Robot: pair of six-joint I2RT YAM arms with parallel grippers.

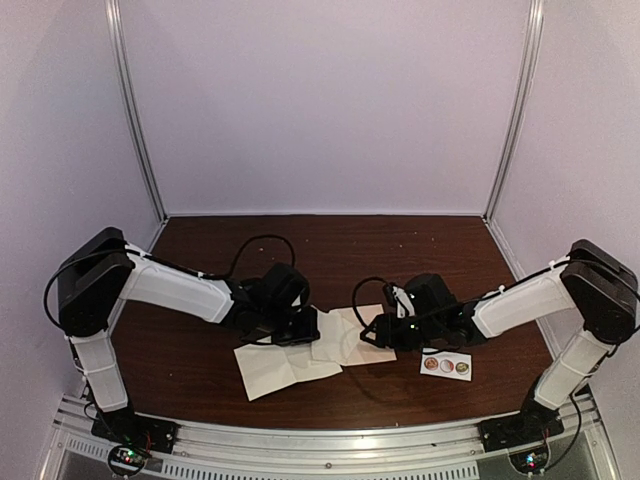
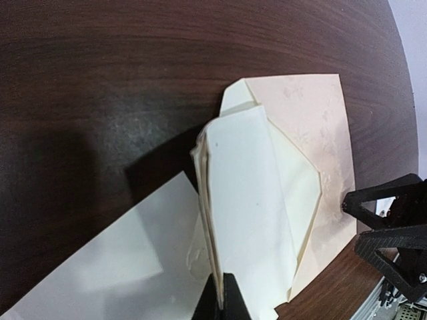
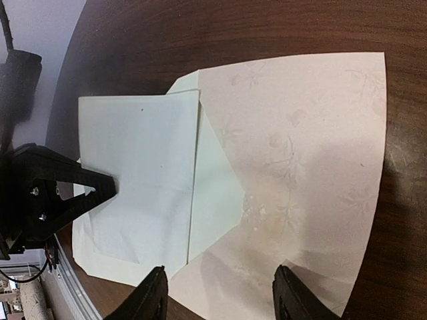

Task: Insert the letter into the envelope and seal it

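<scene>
The pale tan envelope point(image 3: 300, 167) lies flat on the dark wood table, its pointed flap point(image 3: 217, 190) folded open toward the left arm. My left gripper point(image 2: 223, 299) is shut on the edge of the letter point(image 2: 253, 200), a folded white sheet that hangs over the flap with its far edge near the envelope's mouth. My right gripper point(image 3: 220, 297) is open, its fingers point(image 3: 155, 297) hovering over the envelope's right part with nothing pinched between them. In the top view the envelope point(image 1: 350, 322) sits between both grippers at mid-table.
A larger white sheet point(image 1: 275, 368) lies under and left of the letter, toward the front edge. A small white strip with three round stickers point(image 1: 445, 365) lies beside the right arm. The metal rail point(image 1: 330, 445) runs along the near edge.
</scene>
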